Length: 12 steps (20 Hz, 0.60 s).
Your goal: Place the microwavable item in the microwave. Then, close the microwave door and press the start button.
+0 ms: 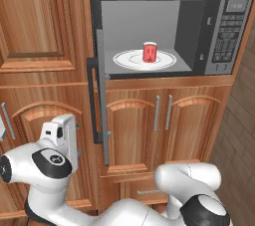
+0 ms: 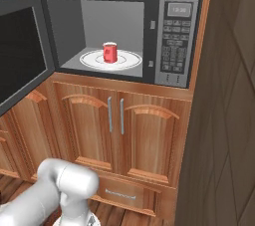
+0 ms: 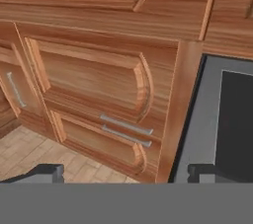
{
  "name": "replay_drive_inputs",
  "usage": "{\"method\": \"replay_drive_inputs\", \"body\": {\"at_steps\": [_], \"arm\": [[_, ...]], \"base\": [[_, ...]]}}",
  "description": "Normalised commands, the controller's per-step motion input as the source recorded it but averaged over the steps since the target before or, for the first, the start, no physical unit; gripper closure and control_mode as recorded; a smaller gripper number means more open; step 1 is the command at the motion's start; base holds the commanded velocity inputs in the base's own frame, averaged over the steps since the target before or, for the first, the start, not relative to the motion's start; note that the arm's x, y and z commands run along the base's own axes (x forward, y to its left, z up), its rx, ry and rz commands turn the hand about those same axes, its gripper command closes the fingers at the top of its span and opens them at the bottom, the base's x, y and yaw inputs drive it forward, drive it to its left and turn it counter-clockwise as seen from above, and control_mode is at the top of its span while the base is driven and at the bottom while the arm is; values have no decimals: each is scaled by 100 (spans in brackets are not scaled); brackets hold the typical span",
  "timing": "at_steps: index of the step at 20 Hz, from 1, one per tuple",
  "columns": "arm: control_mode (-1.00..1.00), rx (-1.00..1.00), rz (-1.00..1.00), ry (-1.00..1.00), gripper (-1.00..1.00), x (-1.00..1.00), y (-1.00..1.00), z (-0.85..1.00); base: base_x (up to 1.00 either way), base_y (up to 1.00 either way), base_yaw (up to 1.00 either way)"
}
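The red cup (image 1: 150, 52), the microwavable item, stands upright on the white turntable (image 1: 127, 60) inside the microwave (image 1: 226, 31); it is seen again as the cup (image 2: 110, 52) on the turntable (image 2: 89, 59). The microwave door (image 1: 101, 95) is swung wide open, edge-on, with its dark bar handle (image 1: 91, 100) toward the left. My white hand (image 1: 63, 134) hangs low, left of the door's lower end and apart from it. In the hand view my gripper (image 3: 124, 172) is open and empty, facing cabinet fronts, with the door's silver frame (image 3: 197, 119) at the right.
The keypad panel (image 2: 174, 41) with its display sits on the microwave's right side. Arched wooden cabinet doors (image 2: 144, 140) with metal pulls stand below the oven. A dark brick wall (image 2: 224, 120) closes off the right. My arm's elbow (image 2: 67, 182) sits low in front.
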Motion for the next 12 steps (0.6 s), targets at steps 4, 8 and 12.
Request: {"method": "replay_drive_inputs", "body": {"at_steps": [4, 8, 12], "arm": [[-100, 0, -9, -11, -100, 0, -90, 20], [-100, 0, -5, -14, -100, 0, -100, 27], [-100, 0, -2, -14, -100, 0, -100, 28]], "base": [[0, 0, 0], [0, 0, 0], [0, 0, 0]]}}
